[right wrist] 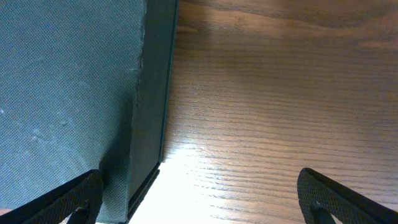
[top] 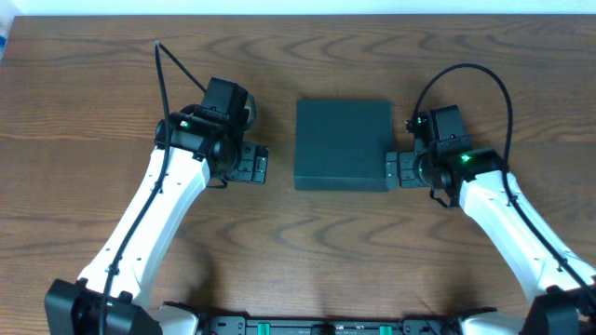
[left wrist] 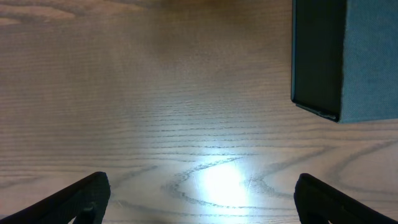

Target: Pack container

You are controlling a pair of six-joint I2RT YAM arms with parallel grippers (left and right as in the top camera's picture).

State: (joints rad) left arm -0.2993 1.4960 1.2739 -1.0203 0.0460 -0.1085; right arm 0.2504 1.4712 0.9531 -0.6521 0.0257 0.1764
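The container (top: 343, 144) is a dark teal-green square box lying shut flat in the middle of the wooden table. My left gripper (top: 260, 166) stands open a short way to its left, apart from it, with nothing between the fingers. In the left wrist view the container (left wrist: 348, 56) fills the upper right, and the left gripper (left wrist: 202, 199) spans bare wood. My right gripper (top: 391, 169) is open at the container's near right corner. In the right wrist view the container (right wrist: 68, 93) fills the left side; the right gripper (right wrist: 199, 199) straddles its side wall, one finger over the lid.
The table's far edge (top: 298, 15) runs along the top of the overhead view. A black cable (top: 172, 70) loops off the left arm and another (top: 466, 74) off the right arm. A black frame (top: 326, 326) lies at the near edge.
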